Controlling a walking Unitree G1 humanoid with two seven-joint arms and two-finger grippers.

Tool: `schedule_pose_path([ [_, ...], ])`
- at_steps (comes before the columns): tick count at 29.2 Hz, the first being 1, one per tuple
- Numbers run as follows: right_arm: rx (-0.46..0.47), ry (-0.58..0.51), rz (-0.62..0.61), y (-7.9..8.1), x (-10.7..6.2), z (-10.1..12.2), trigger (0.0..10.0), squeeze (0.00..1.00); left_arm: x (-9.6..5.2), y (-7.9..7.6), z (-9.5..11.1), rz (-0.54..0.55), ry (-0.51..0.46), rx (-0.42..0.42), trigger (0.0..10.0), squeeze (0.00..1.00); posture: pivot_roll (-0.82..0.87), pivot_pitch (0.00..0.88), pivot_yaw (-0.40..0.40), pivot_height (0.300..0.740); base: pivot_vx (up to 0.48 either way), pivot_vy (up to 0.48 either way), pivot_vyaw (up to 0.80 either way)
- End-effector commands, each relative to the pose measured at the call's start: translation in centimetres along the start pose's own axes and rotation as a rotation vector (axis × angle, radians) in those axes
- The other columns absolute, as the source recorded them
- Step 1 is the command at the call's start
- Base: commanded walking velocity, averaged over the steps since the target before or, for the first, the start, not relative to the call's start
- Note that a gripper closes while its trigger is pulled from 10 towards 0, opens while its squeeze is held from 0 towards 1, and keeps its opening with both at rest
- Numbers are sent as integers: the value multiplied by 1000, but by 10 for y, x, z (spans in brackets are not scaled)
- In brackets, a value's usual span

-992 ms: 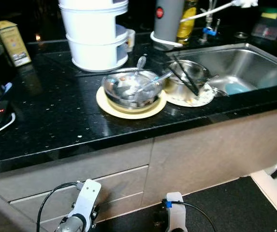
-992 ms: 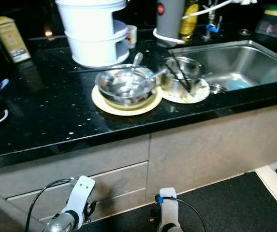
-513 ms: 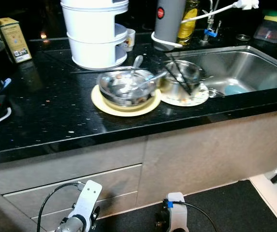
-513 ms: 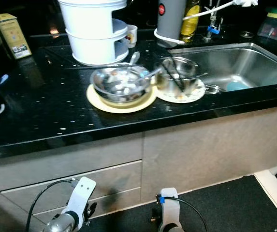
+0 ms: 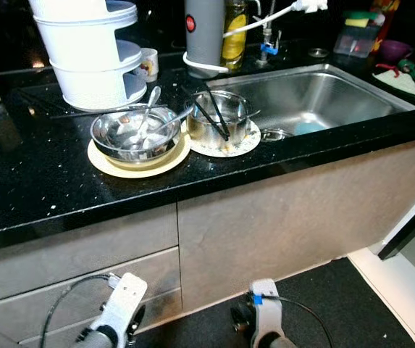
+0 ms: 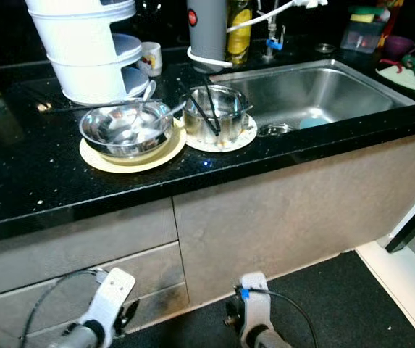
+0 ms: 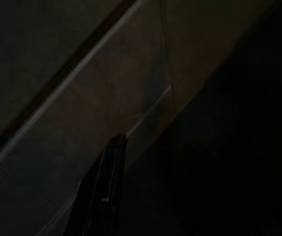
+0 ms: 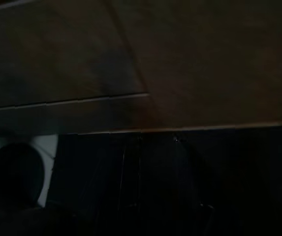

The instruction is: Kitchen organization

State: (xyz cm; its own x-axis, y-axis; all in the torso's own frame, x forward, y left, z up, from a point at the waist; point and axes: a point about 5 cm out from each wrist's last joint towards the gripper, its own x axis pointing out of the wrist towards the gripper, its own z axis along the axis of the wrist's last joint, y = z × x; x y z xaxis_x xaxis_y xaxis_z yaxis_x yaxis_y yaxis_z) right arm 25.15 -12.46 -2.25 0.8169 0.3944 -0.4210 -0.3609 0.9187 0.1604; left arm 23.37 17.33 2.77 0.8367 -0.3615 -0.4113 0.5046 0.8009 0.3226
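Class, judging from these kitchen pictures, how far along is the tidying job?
Nothing looks done yet. The steel bowl with spoons sits on its yellow plate, and the steel pot holding black chopsticks stands beside the steel sink. Both arms hang idle below the black counter. All the clearing remains.

A yellow bottle [image 5: 234, 35] stands behind the sink [image 5: 316, 90], beside a grey cylinder [image 5: 204, 32]. Below the black counter [image 5: 33, 181] are beige cabinet fronts [image 5: 279, 210] and a dark floor [image 5: 323, 297].
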Motion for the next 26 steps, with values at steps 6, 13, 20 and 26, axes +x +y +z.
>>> schedule_pose_path([
  [6,-79,34,64,5,0,-3,10000,0,-28,-1,49,-276,-106,176,10000,0,-16,164,-41,740,0,0,0],
  [13,-97,52,108,8,-1,-5,10000,0,-60,40,130,-393,-386,33,10000,0,-16,164,-41,740,0,0,0],
  [20,-92,-29,336,17,-6,13,10000,0,-95,91,206,-327,-727,-48,10000,0,-10,154,-44,740,0,0,0],
  [26,-52,-131,578,32,-18,52,10000,0,-104,129,238,-121,-842,-68,10000,0,-10,152,-44,740,0,0,0],
])
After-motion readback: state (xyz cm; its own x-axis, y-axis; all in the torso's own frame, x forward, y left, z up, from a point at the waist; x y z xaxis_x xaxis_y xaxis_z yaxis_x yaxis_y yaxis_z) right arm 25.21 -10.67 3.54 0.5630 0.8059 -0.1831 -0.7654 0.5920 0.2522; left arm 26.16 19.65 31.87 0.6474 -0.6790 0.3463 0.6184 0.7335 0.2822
